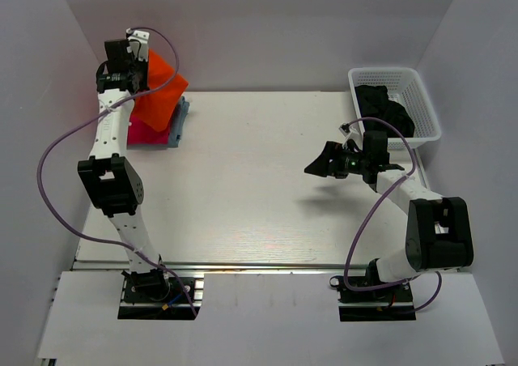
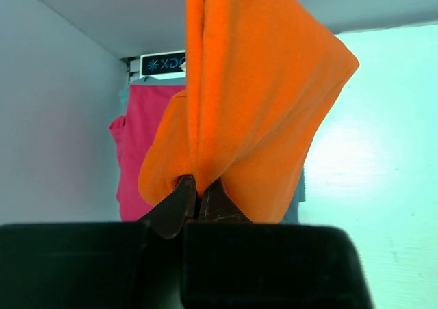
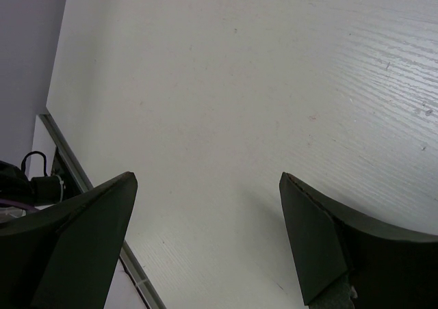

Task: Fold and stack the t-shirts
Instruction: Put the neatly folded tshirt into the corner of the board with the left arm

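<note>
The left gripper (image 2: 198, 201) is clenching a fold of the bright orange t-shirt (image 2: 253, 104), which is hanging in the air above the far-left corner of the table (image 1: 259, 163). Directly beneath it, a magenta-pink t-shirt (image 2: 140, 152) is lying on a light blue-grey one (image 1: 181, 117), forming the stack beside the side wall.

The orange cloth is drooping in a loose bunch rather than a flat fold. If lowered like this it is likely to land crumpled or hang over the edge of the stack. The wall is crowding the arm, so a sideways move may drag the pink shirt out of line. The pinch is taking in only a little cloth, which could slip free.

The right gripper (image 3: 207, 186) is hovering released and empty over bare table, well apart from the stack.

A white lattice basket (image 1: 426, 100) is sitting at the far right, holding dark black t-shirts (image 1: 385, 107). They are heaped together, so their number is hard to tell.
</note>
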`<state>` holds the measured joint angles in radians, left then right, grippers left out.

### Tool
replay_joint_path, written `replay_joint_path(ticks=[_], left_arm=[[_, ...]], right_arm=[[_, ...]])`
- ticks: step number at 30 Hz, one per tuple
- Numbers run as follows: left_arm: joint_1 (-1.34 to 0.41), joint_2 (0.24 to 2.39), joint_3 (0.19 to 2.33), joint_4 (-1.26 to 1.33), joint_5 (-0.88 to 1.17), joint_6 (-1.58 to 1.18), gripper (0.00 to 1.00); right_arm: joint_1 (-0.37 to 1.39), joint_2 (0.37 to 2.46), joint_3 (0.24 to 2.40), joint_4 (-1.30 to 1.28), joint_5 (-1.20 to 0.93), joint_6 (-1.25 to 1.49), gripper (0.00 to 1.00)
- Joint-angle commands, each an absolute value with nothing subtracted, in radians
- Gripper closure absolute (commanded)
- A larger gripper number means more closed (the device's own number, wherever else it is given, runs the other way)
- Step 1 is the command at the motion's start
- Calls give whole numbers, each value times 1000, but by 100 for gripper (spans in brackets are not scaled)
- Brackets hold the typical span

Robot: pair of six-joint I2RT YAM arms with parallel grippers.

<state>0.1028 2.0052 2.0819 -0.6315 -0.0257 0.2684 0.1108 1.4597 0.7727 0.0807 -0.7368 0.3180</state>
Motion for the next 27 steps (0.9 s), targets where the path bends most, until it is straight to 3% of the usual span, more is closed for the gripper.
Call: replay_joint_path(ticks=[1,7,16,27], left_arm=[[100,1901,2129,-620,47,229,100],[100,1910,2140,-620,60,204,100],[109,1923,1967,-571,-9,195,100],[139,2062,2049,-600,-255,175,100]], right_arm=[[109,1456,790,127,-769,322,10],[107,1465,781,133,-773,327,10],[109,1491,801,123,-781,328,10],[109,1503,816,118,-767,331,10]])
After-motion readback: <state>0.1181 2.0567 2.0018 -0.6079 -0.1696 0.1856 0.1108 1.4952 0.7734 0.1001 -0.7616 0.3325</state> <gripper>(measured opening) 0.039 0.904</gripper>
